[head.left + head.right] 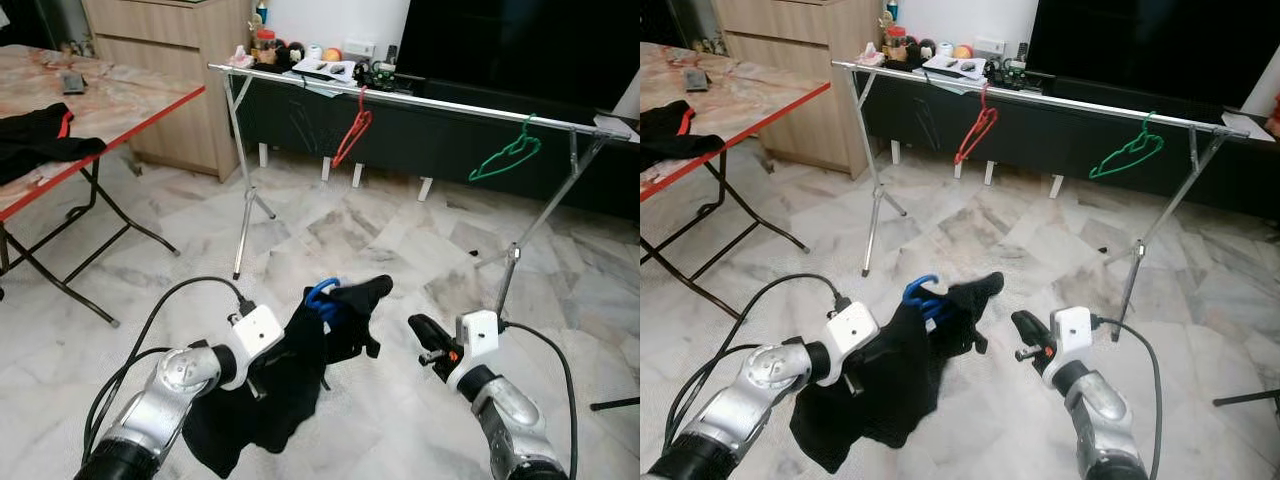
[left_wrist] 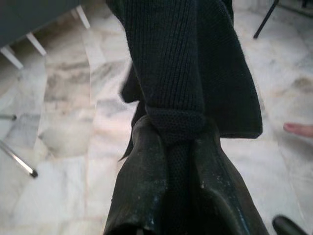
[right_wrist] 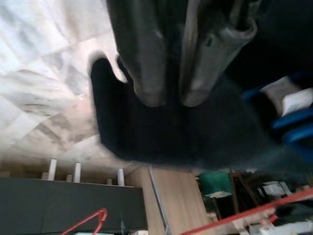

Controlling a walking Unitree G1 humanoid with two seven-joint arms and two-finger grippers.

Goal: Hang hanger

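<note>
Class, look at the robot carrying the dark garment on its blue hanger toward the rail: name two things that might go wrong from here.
1. The left claw pinches knitted cloth of the garment, not the blue hanger, so the hanger may slip out.
2. The rail stands high and far off, and the garment hangs loose, so it might catch the rail's leg.

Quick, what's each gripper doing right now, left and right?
Left gripper: shut on the black garment draped over the blue hanger.
Right gripper: fingers close together, holding nothing.
</note>
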